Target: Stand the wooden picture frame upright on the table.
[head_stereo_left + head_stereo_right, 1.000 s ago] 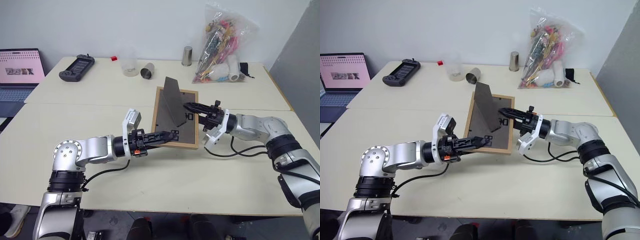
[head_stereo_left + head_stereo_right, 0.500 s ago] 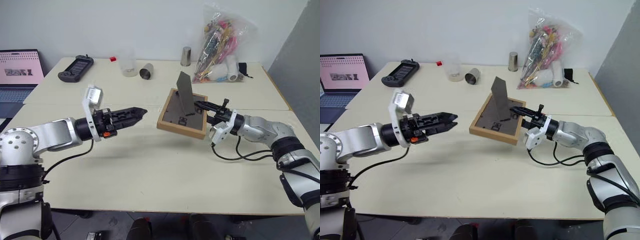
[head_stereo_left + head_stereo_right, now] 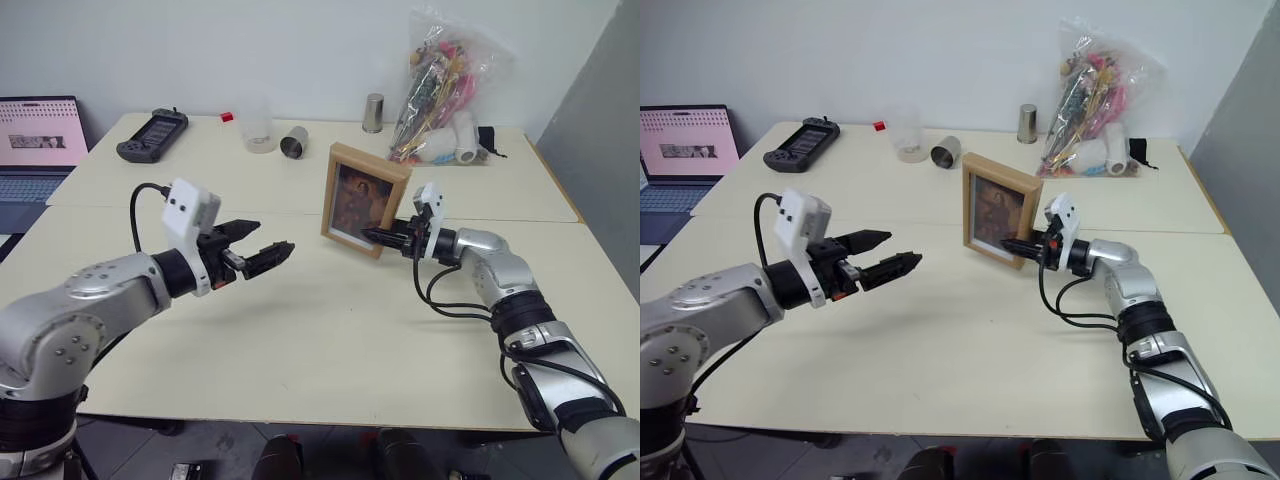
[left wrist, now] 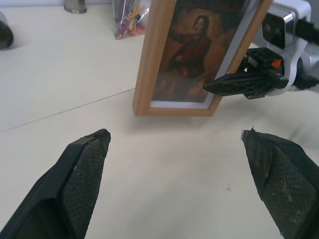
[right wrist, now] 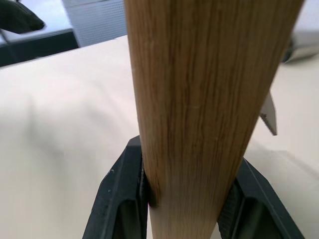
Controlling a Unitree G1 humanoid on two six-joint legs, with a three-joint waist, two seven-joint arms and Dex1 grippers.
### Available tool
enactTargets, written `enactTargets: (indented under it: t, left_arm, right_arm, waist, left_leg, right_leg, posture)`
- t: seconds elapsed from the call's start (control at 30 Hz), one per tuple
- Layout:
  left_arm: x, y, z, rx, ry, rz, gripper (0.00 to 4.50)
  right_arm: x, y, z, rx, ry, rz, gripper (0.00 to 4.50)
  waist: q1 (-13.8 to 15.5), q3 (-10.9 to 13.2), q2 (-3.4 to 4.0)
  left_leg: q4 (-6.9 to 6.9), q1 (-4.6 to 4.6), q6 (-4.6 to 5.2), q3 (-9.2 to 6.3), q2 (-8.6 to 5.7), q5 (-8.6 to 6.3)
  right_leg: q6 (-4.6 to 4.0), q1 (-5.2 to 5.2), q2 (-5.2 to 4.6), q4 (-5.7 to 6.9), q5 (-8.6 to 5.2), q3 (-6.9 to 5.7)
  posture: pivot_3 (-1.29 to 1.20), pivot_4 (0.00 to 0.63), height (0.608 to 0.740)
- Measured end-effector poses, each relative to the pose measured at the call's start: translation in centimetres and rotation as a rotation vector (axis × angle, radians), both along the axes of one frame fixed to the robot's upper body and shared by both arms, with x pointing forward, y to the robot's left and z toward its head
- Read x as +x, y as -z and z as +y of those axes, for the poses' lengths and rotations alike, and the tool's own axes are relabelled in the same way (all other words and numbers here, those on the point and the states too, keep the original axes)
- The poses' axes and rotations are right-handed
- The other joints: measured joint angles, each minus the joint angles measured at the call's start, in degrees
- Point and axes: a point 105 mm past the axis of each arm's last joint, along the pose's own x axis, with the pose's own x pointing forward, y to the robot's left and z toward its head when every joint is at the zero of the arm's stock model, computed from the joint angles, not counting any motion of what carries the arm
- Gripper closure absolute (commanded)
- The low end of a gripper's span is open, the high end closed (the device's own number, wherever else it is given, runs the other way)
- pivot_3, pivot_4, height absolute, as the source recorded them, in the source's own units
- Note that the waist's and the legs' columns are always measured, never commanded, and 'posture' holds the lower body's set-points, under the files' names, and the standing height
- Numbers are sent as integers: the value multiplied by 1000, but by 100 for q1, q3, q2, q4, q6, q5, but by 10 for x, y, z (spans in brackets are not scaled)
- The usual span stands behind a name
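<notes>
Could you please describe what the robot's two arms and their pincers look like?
Both arms are silver-grey metal with black joint bands and a loose black cable by the forearm. Each wrist carries a white camera block with small orange marks beside it. The left pincer and right pincer each have two black, tapered fingers; the left fingers' inner pads are finely textured.

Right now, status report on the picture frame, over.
Left gripper open, clear of frame. Right gripper shut on wooden picture frame, upright just above table. Nothing in the way.

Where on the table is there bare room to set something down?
Bare: the near table between the left tool and right tool. Crowded: the far edge, with controller, cups and bag, behind the wooden picture frame.
</notes>
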Motion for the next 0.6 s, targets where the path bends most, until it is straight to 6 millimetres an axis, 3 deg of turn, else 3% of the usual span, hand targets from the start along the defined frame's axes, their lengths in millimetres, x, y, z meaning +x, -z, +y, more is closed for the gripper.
enactTargets:
  t: [0.13,0.3,0.53,0.6]
  left_arm:
    - [-3,10,-1,1,25,-5,0]
    - [-5,21,1,61,29,-14,0]
    - [-5,25,-5,64,40,-28,0]
    - [-4,25,-6,67,38,-33,0]
  right_arm:
    - [2,6,7,-4,-43,52,3190]
    - [3,28,11,-25,-50,114,3190]
    - [3,31,14,-6,-47,101,3190]
    - [4,32,14,2,-39,109,2490]
  waist:
    - [-3,1,-1]
    - [-1,1,-1]
    - [-4,0,-2]
    - [-5,0,-2]
  left_leg:
    - [-11,-9,1,4,1,-1]
    - [-42,-14,0,10,1,-1]
    - [-47,-6,0,12,4,0]
    - [-47,-5,0,11,5,0]
  right_leg:
    - [0,-9,0,-19,0,1]
    - [-1,-25,-2,-27,0,3]
    - [-1,-23,0,-22,1,3]
    - [-1,-23,1,-21,1,2]
  posture:
    - [0,150,740]
    - [0,150,740]
    - [0,150,740]
    - [0,150,740]
